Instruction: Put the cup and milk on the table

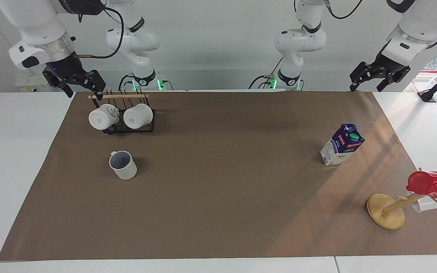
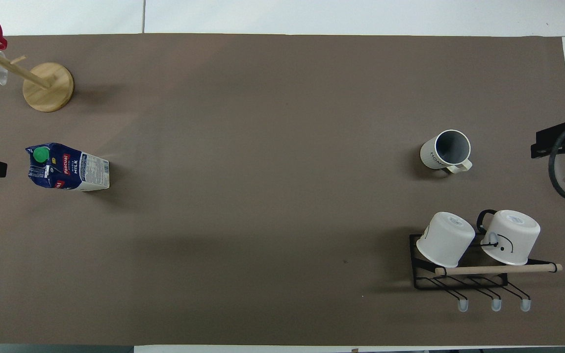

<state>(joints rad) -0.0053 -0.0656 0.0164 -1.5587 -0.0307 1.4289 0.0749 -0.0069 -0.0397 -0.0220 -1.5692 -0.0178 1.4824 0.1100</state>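
Observation:
The cup (image 1: 123,165) is a cream-white mug with a grey-blue inside. It stands upright on the table's brown sheet (image 1: 218,197) toward the right arm's end, and also shows in the overhead view (image 2: 447,151). The milk (image 1: 341,145) is a blue and white carton with a green cap. It stands upright on the sheet toward the left arm's end, seen from above too (image 2: 69,167). My right gripper (image 1: 84,92) hangs open and empty in the air above the mug rack's end. My left gripper (image 1: 366,87) hangs open and empty above the sheet's corner at its own end.
A black wire rack (image 1: 127,129) with a wooden bar holds two white mugs (image 1: 102,117), nearer to the robots than the cup. A wooden mug tree (image 1: 386,211) with a glossy red cup (image 1: 429,184) stands farther from the robots than the milk.

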